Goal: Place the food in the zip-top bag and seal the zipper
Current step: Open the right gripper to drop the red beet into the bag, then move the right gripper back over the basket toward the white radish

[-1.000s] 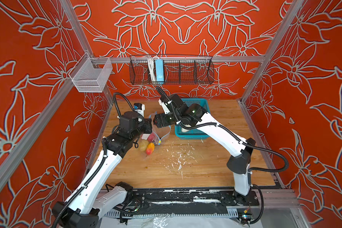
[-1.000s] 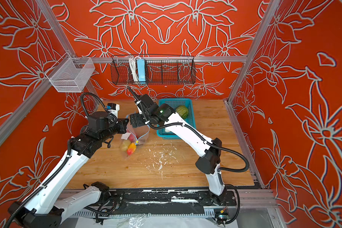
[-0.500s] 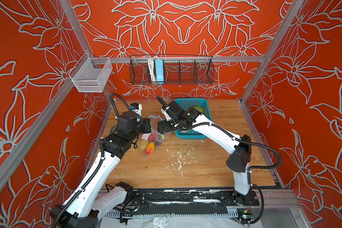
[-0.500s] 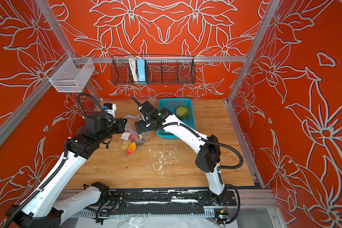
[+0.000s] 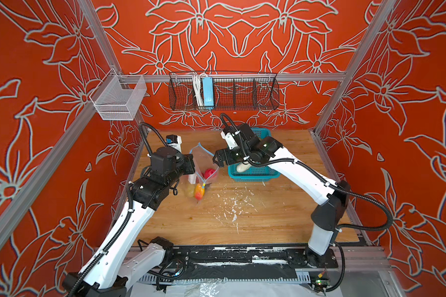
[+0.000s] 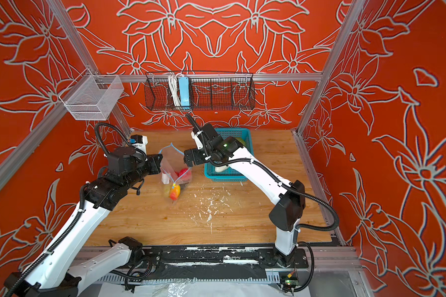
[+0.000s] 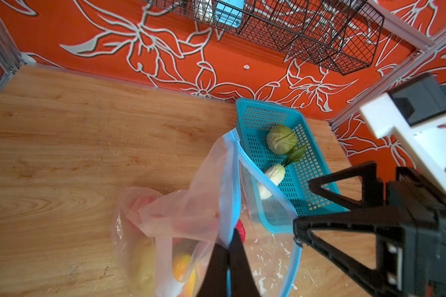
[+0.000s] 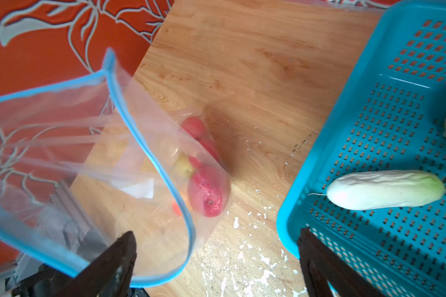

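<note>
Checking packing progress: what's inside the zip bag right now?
Red berries, a yellowish piece and an orange fruit show through the bag; whatever lies beneath them is hidden.

Zip-top bag stands with its mouth wide open and clear from above. Left claw pinches the near lip and blocks that side. Right claw, jaws spread, fills the gap to the basket. Front of table bare apart from white flecks.

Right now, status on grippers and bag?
Left gripper shut on zip-top bag rim, mouth open. Right gripper open, fingers empty. White radish, cabbage in basket. Nothing in the way.
</note>
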Available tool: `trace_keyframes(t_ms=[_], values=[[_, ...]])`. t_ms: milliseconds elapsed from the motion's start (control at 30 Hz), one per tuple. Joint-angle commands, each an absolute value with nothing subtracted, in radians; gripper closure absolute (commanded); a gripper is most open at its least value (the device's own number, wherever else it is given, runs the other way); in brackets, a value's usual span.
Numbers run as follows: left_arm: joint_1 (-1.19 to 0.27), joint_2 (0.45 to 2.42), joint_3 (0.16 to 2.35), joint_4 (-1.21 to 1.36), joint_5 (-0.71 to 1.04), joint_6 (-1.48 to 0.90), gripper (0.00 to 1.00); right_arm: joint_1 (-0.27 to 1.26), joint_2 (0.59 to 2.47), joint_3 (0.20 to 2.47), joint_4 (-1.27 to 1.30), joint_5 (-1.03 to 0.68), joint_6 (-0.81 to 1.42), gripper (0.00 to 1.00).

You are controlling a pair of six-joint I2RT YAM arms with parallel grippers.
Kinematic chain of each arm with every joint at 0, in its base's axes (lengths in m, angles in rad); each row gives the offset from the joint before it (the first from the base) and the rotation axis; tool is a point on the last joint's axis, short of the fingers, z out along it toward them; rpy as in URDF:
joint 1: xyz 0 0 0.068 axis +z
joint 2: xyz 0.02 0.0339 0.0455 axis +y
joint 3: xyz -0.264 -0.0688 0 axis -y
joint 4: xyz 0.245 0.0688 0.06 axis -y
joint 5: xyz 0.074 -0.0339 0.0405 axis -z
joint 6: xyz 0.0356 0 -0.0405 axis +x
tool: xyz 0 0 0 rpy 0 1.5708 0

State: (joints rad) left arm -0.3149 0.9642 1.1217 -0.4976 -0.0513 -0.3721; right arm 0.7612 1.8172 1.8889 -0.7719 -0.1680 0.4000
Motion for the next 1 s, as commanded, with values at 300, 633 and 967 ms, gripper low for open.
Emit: trace_keyframes(t_ms=[300,633,967], values=[[-0.311,0.979,1.106,-0.431,-0.059,-0.405,1.00,0.714,1.720,1.832,-0.752,-0.202,0.399,0.02],[-0.311,1.019,1.088,-0.391,-0.024,-0.393,1.00,0.687,1.748,1.841,-0.801,-0.096,0.464,0.02],[-0.311,1.069,1.068,-0.330,0.015,-0.347,1.00,0.642,1.822,1.942,-0.930,0.008,0.475,0.02]])
